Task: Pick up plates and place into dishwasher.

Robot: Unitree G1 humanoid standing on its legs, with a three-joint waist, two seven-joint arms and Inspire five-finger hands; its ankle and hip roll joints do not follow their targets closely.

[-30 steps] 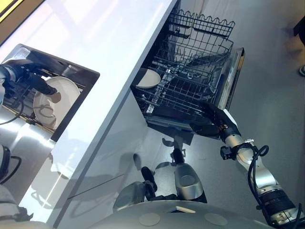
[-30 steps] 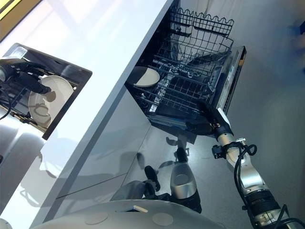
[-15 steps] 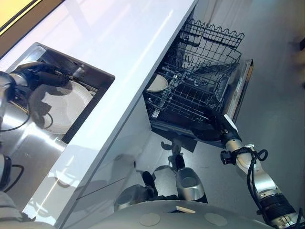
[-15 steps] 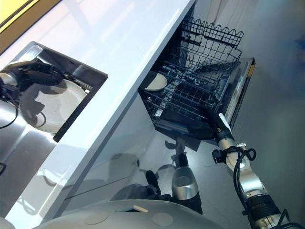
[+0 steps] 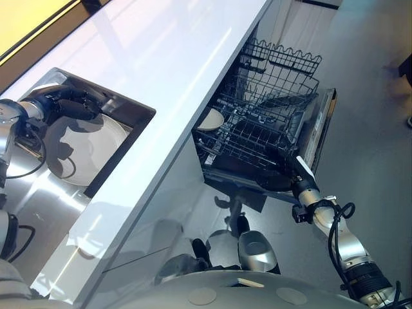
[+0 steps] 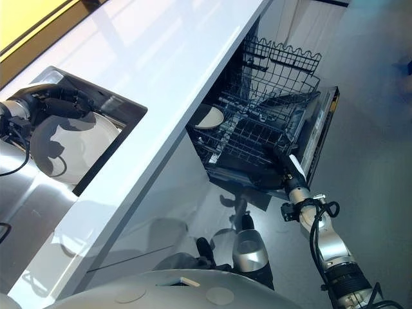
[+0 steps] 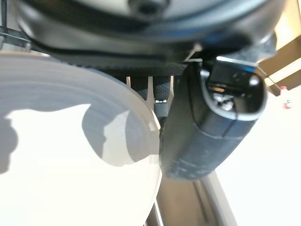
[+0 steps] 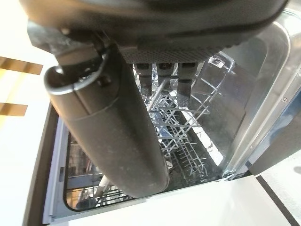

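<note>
Left hand (image 5: pixel 71 106) sat at the plate (image 5: pixel 84 154) rim, apparently to lift it, grasp impossible to tell. Right hand (image 6: pixel 283 166) hovered, fingers (image 8: pixel 184 80) released, dishwasher rack (image 5: pixel 264 132) just beyond them.

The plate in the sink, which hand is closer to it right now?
Left. The left hand is at the rim of the plate in the sink; the right hand is far across the counter, by the dishwasher rack.

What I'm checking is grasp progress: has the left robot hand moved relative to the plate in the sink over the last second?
Yes. The left robot hand has shifted off the plate's face to its rim, nearer the sink's wall.
</note>
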